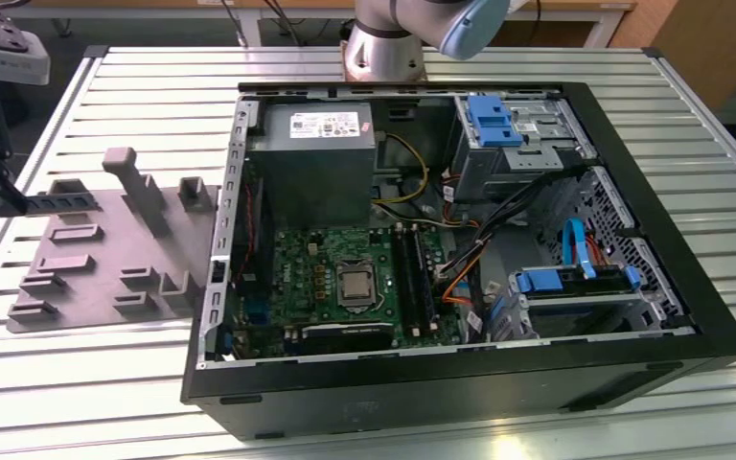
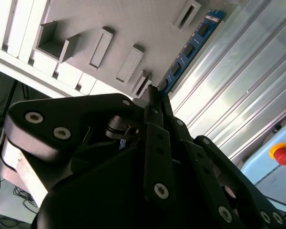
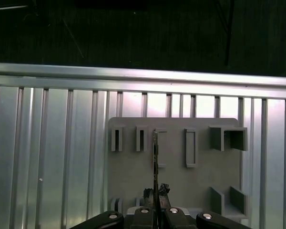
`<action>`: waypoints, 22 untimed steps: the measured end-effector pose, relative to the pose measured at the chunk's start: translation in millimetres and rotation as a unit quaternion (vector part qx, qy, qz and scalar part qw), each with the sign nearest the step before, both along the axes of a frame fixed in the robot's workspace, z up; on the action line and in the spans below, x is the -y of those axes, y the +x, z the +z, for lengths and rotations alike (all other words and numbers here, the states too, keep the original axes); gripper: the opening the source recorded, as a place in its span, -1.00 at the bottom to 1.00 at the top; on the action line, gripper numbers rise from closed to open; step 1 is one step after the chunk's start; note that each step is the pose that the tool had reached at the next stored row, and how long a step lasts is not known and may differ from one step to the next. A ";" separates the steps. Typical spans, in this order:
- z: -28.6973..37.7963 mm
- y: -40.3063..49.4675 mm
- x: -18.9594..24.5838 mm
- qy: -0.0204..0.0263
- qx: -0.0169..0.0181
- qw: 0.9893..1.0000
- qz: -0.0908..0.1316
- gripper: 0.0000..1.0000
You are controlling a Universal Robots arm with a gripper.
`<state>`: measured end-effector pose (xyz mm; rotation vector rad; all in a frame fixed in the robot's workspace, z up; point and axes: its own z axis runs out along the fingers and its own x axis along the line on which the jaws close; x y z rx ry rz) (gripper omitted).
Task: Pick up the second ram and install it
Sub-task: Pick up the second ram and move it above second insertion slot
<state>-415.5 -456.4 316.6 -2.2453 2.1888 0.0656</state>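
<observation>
The second ram is held edge-up at one end by the end effector, which is clenched on it. It is kept over the grey holder plate on the tabletop, well apart from the open computer case. The edge-up hold presumably suits a slot.

Exterior view: gripper at the outer side of the grey holder plate, partly cut off by the frame edge. Second wrist view: over the plate, the gripper body hides the gripped end of the second ram. First wrist view: I see the ram edge-on; can't tell if it touches the plate.
</observation>
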 end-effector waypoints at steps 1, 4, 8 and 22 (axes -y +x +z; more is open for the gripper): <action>0.6 0.0 -0.1 0.000 0.000 1.000 0.000 -0.72; 2.4 -0.1 -0.3 0.000 0.000 1.000 0.000 -0.72; 4.8 -0.2 -0.7 0.000 0.000 1.000 0.000 -0.72; 15.2 -0.4 -2.1 0.000 0.000 1.000 0.000 -0.72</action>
